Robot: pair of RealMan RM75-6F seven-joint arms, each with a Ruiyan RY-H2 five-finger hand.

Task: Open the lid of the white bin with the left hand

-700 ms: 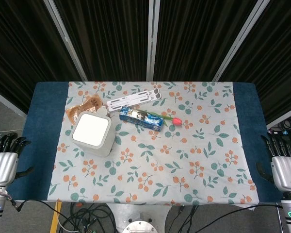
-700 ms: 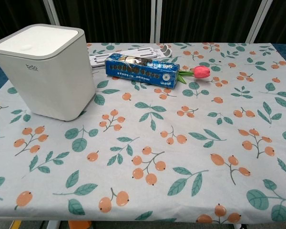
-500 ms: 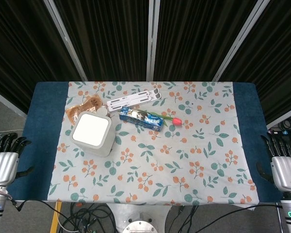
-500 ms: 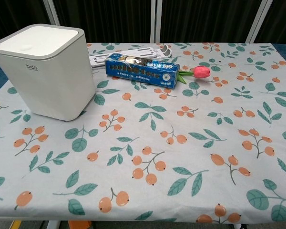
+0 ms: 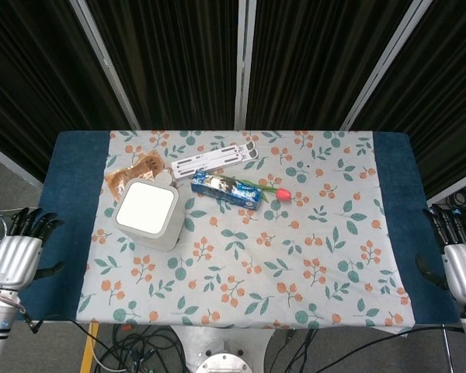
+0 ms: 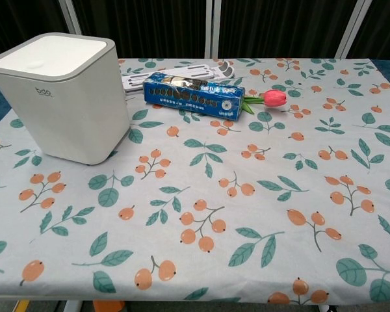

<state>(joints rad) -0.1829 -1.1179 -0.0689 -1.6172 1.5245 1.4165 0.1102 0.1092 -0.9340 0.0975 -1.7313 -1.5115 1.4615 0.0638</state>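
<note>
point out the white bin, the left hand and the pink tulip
white bin (image 5: 147, 207), head view, on the middle of its closed lid
left hand (image 5: 15, 256), head view, on the back of the hand, off the table's left edge
pink tulip (image 6: 275, 97), chest view, on the pink bloom

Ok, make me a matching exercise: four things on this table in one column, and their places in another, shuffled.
Things:
1. white bin
2. blue box
3. tulip
4. left hand

Places:
A. off the table's left edge
B. right of the blue box
C. left part of the cloth, lid shut
D. between the bin and the tulip

Pairs: 1-C, 2-D, 3-B, 4-A
</note>
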